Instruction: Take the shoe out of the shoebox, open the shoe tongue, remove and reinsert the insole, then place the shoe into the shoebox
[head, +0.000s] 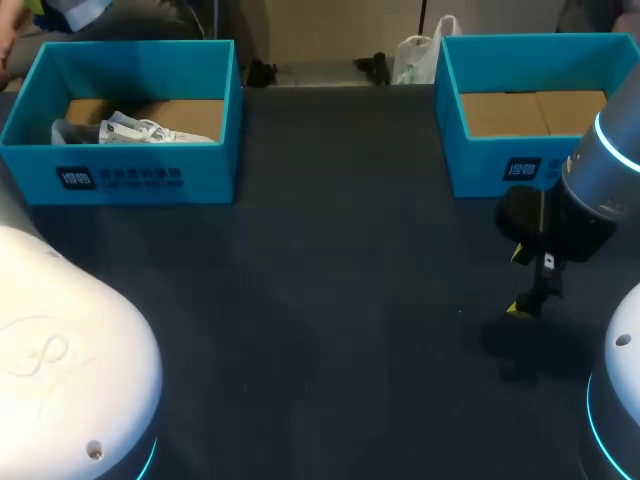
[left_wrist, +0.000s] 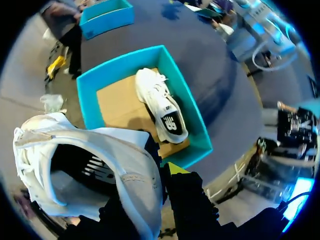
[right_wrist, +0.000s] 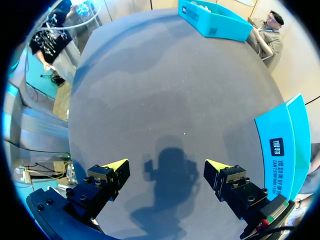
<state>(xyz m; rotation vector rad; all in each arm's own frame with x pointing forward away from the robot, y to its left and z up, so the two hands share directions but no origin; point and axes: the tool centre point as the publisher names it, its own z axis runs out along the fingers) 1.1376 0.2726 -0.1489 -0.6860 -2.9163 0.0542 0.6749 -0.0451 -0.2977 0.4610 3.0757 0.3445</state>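
Two shoeboxes (head: 120, 170) (head: 490, 168), two shoes (left_wrist: 161, 102) (left_wrist: 127, 160).

From above and behind, the head camera looks down on the table (head: 330, 300), left box (head: 120, 175) and right box (head: 500, 165). The left wrist camera hangs high over the left box, a shoe (left_wrist: 125, 165) close before it. The right wrist camera faces the table from low down. All three catch the left box.

A dark grey matte table (head: 330, 300) lies under soft light, faintly shadowed.

White shoe (left_wrist: 125, 160) raised clear of open turquoise shoebox (left_wrist: 197, 122), second white shoe (left_wrist: 162, 107) upright inside.
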